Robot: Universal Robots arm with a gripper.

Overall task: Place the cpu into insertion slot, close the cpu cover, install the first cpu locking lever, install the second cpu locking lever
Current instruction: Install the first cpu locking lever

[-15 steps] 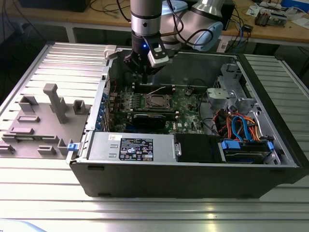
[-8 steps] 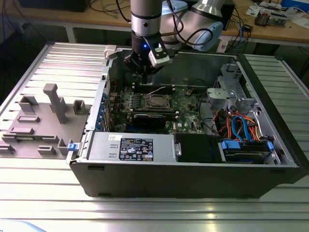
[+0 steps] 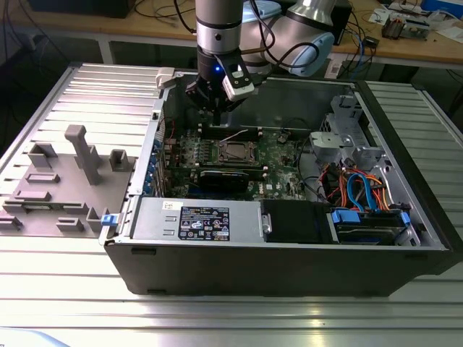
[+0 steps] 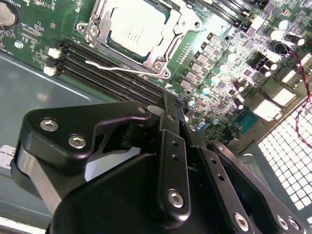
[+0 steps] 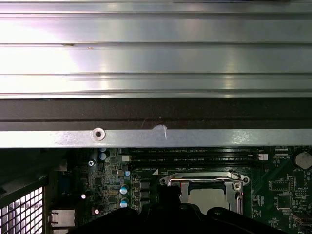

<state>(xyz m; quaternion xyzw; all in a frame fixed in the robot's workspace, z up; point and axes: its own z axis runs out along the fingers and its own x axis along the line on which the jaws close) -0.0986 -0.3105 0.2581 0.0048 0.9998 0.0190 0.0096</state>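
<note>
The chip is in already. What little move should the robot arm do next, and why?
Probably ease the gripper toward the thin silver lever, which juts out over the memory slots. The cpu sits under the cpu cover, so that loose lever looks like what's left.

Arm is held vertically, wrist pointing straight down; end effector hangs low, its black fingers drawn together, empty.

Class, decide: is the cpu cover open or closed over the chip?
Closed. In the second wrist view the cpu cover lies flat around the cpu, which shows through its window.
</note>
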